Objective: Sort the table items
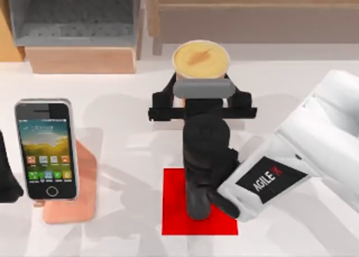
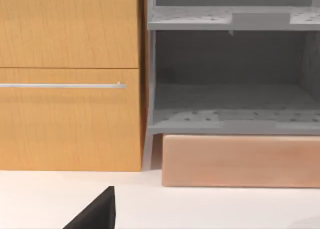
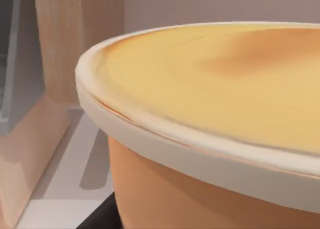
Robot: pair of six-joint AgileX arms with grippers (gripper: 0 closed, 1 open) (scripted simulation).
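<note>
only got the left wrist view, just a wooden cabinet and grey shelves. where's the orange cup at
Observer: The tall orange cup with a yellow top is at the back middle of the white table, and the right tool is closed on its sides.
Operator: ok and the phone
Observer: The silver-edged smartphone with a lit screen sits on a pinkish-orange stand at the table's left, beside the parked left tool.
Operator: whats under the right arm
Observer: A flat red square mat lies near the front middle, with a dark computer mouse resting on it.
</note>
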